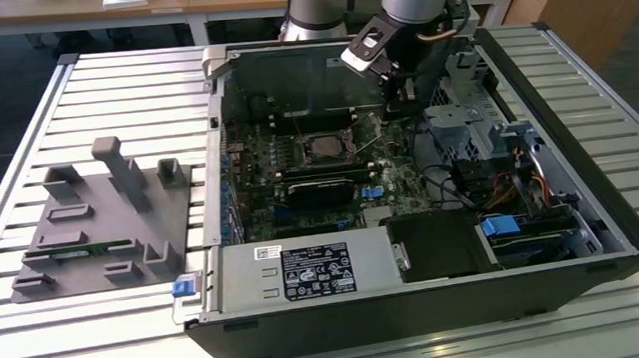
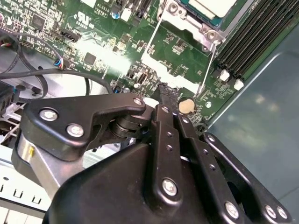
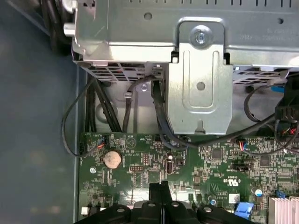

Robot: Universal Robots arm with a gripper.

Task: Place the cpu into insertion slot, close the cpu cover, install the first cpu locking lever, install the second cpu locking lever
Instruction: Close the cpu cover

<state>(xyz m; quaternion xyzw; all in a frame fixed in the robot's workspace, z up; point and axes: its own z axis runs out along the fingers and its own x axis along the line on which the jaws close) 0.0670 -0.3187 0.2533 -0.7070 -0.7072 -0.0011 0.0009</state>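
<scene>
- Exterior view, far to its left of the computer case point(image 1: 417, 323): a grey moulded fixture block point(image 1: 105, 217) lies on the slatted table point(image 1: 26, 105), just beside the case's wall.
- At the case's near corner, a grey power supply point(image 1: 248, 279) carries a black label point(image 1: 314, 271) with white print and symbols.
- Inside the case lies the green motherboard point(image 1: 297, 176). The cpu point(image 1: 322, 146) sits flat in its socket near the board's middle.
- The second wrist view shows the cpu point(image 2: 212, 5) with the shiny cpu cover point(image 2: 187, 25) lying around it. A thin wire lever point(image 2: 206, 70) runs alongside. Whether it is latched, I cannot tell.
- To the exterior view's right of the cpu, the gripper point(image 1: 397, 108) hangs inside the case, pointing down at the board.
- In both wrist views the gripper point(image 2: 166, 91) point(image 3: 161, 186) has its black fingers pressed together, with nothing between them. Its tip hovers near a silver coin cell point(image 2: 186, 106) point(image 3: 112, 159), apart from the cpu.
- Against the case's wall at the exterior view's right stands a metal drive cage point(image 1: 461, 124), with black cables point(image 3: 159, 116) beneath it.
</scene>
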